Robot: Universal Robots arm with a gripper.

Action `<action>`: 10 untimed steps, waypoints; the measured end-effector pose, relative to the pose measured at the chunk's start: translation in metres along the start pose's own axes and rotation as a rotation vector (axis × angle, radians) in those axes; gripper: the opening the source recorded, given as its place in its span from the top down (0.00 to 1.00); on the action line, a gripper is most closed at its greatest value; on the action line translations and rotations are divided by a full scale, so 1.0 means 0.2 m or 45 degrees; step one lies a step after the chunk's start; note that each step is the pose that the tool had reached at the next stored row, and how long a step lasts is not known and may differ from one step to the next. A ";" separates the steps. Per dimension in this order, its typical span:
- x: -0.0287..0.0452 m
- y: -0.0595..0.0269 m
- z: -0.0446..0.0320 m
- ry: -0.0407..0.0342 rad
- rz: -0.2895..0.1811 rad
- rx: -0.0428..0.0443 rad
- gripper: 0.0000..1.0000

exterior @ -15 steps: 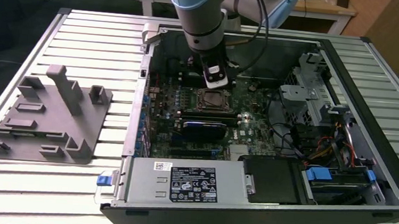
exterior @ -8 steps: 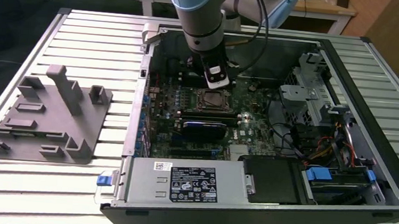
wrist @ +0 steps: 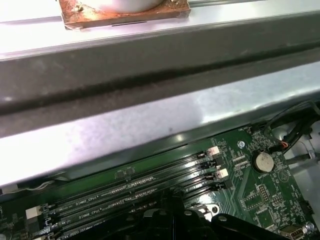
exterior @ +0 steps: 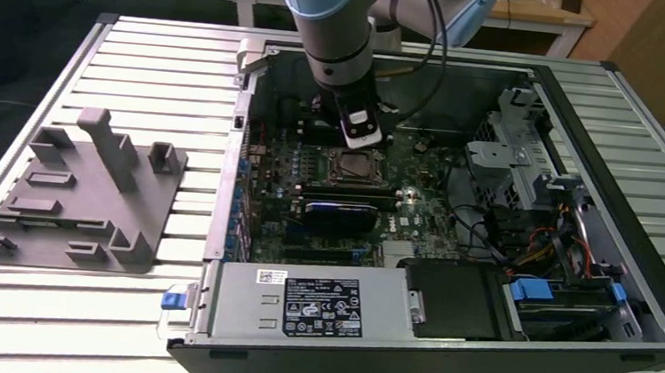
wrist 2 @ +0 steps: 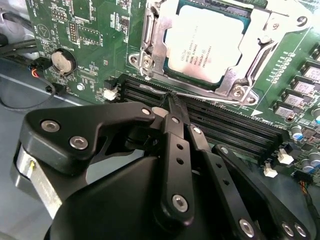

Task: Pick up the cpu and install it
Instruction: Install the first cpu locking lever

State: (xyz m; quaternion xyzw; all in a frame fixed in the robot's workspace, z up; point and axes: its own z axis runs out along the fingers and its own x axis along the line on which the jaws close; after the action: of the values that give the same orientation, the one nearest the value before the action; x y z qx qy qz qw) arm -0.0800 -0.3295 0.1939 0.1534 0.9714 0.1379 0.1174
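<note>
Hand [wrist 2: 172, 102] closed, empty, beside socket edge; cpu [wrist 2: 210, 42] seated.

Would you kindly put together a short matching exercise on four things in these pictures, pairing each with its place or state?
Things:
1. cpu
2. pincer
3. coin battery
4. grey fixture

Places or states:
A. on the slatted table, outside the computer case
B. seated in the motherboard socket
C. round and silvery, set in the green board
D. closed and empty, its tips at the wire lever beside the socket

Pairs: 1-B, 2-D, 3-C, 4-A
</note>
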 end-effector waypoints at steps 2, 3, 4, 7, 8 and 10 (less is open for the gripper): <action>0.001 -0.002 0.005 0.0000 0.000 0.000 0.89; 0.001 -0.003 0.007 0.0001 0.000 0.000 0.89; 0.002 -0.003 0.009 0.0001 0.000 0.000 0.89; 0.002 -0.005 0.012 0.0001 0.000 0.000 0.89; 0.001 -0.005 0.013 0.0000 0.000 0.000 0.89; 0.001 -0.007 0.015 0.0000 0.000 0.000 0.89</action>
State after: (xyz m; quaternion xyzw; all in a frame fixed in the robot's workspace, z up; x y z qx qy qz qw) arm -0.0798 -0.3299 0.1906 0.1534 0.9715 0.1377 0.1174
